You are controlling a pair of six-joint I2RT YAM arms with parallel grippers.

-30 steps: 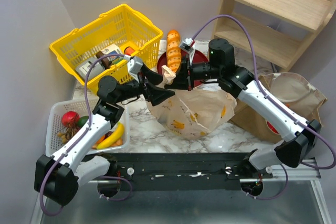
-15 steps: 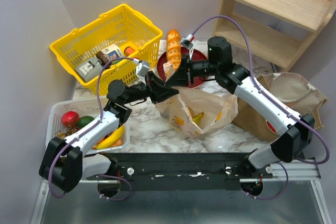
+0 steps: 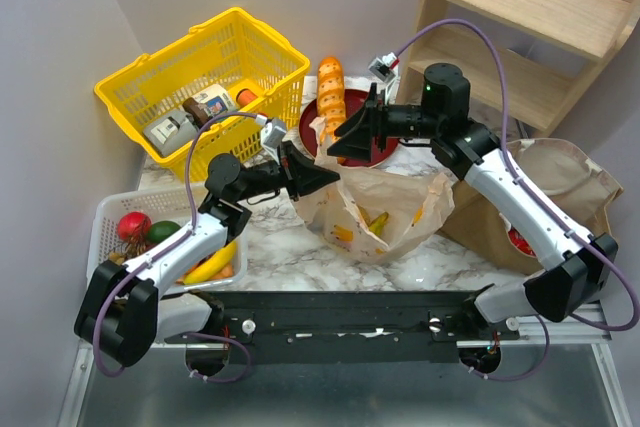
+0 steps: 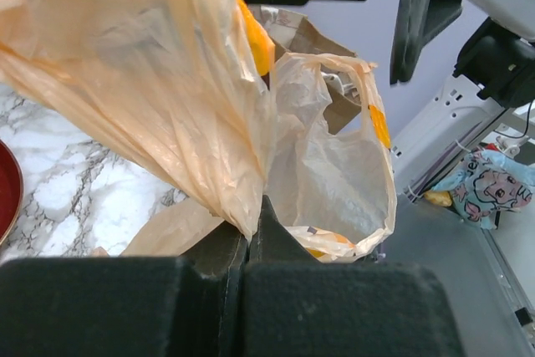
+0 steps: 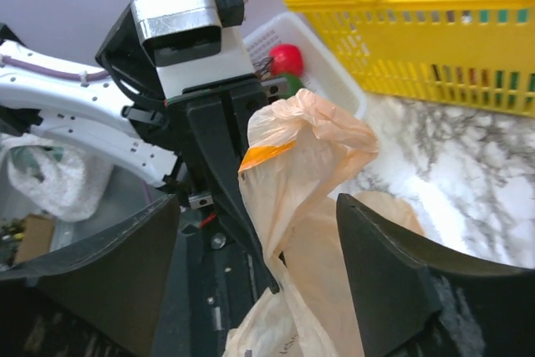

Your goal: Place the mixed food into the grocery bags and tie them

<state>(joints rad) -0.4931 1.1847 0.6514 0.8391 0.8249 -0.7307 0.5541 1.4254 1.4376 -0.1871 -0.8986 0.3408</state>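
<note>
The thin tan plastic grocery bag (image 3: 390, 209) lies open on the marble top, with yellow and orange food (image 3: 374, 222) showing inside. My left gripper (image 3: 322, 178) is shut on a bunched handle of this bag (image 4: 175, 81), the film pinched between its jaws (image 4: 247, 238). My right gripper (image 3: 338, 144) stands open just behind it. In the right wrist view the raised handle (image 5: 301, 148) hangs between the spread fingers (image 5: 393, 265) without touching them. The brown paper bag (image 3: 565, 182) stands at the right. A banana (image 3: 211, 265) and red fruit (image 3: 133, 225) lie in the white tray (image 3: 108, 209).
A yellow basket (image 3: 262, 45) with boxed goods stands at the back left. The long loaf (image 3: 331, 92) rests on a red plate (image 3: 372, 152) behind the bag. A wooden shelf (image 3: 530, 22) fills the back right. Both arms crowd over the bag's left side.
My left gripper has closed on the bag's handle. My right gripper has let go of it, opened wide and drawn back a little to the right.
</note>
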